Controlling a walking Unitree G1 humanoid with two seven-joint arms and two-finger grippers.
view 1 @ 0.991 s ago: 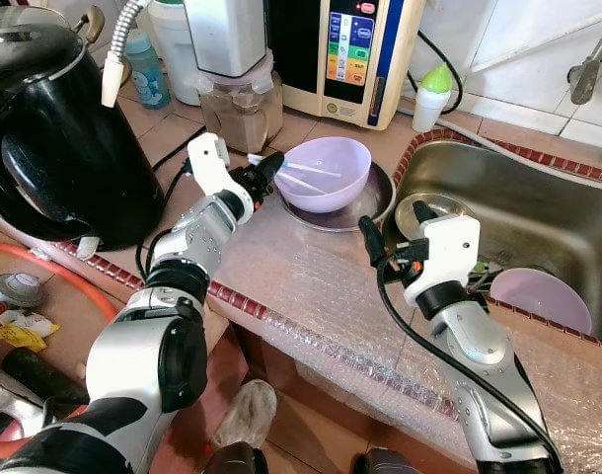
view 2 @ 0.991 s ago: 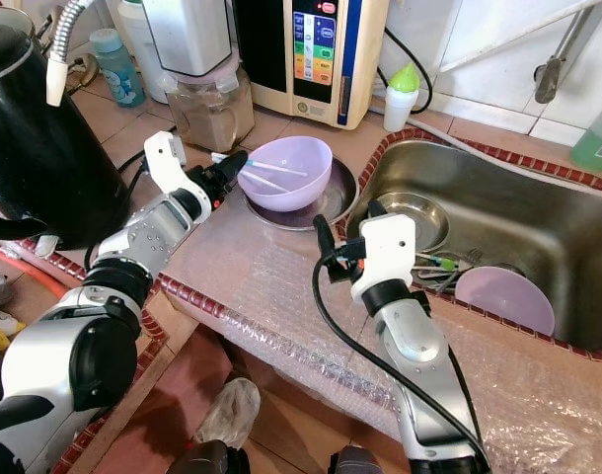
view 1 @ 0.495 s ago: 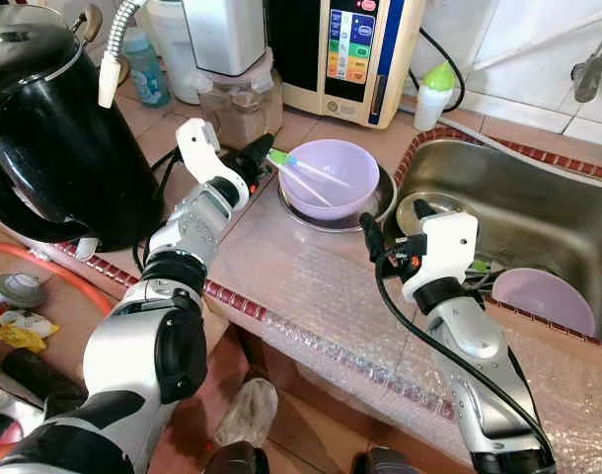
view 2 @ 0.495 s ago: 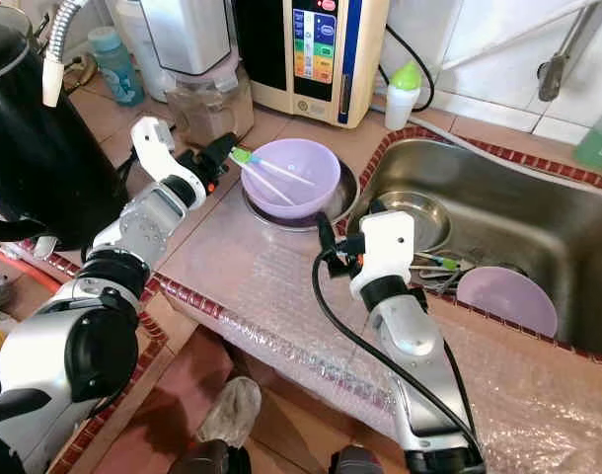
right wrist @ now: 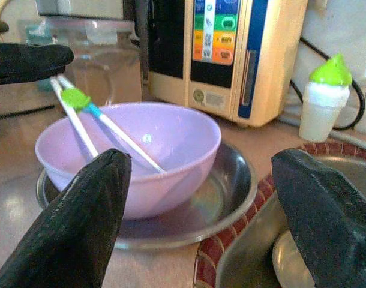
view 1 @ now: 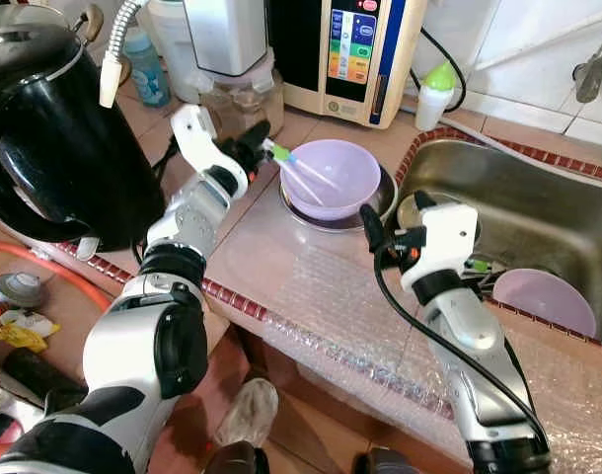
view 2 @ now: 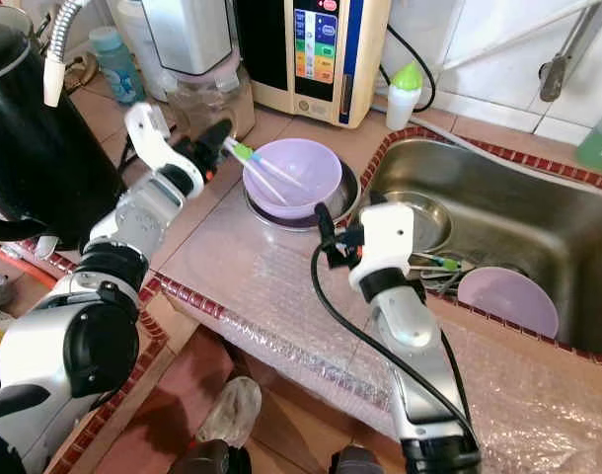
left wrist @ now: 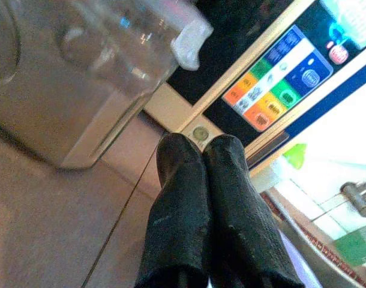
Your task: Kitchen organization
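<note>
A purple bowl [view 1: 338, 176] sits on a steel plate [view 1: 376, 211] on the counter beside the sink. A pair of white training chopsticks [view 1: 303, 170] with a green and blue joiner leans into the bowl. My left gripper [view 1: 259, 135] is shut on their upper end, at the bowl's left rim, and its fingers [left wrist: 189, 216] are pressed together in the left wrist view. My right gripper [view 1: 394, 212] hovers open just right of the plate, near the sink's edge. Its wide-apart fingers [right wrist: 75, 228] frame the plate's right side and the sink's edge.
A black kettle [view 1: 54, 128] stands at the left, a blender jar [view 1: 242, 99] and a water machine [view 1: 365, 49] behind the bowl, and a green-capped bottle [view 1: 434, 94]. The sink [view 1: 548, 212] holds a purple plate [view 1: 543, 301] and a steel dish [view 1: 439, 207]. Bubble wrap [view 1: 321, 286] covers the counter front.
My left gripper has risen with the chopsticks, which still lean into the bowl. The right gripper has edged slightly toward the plate.
</note>
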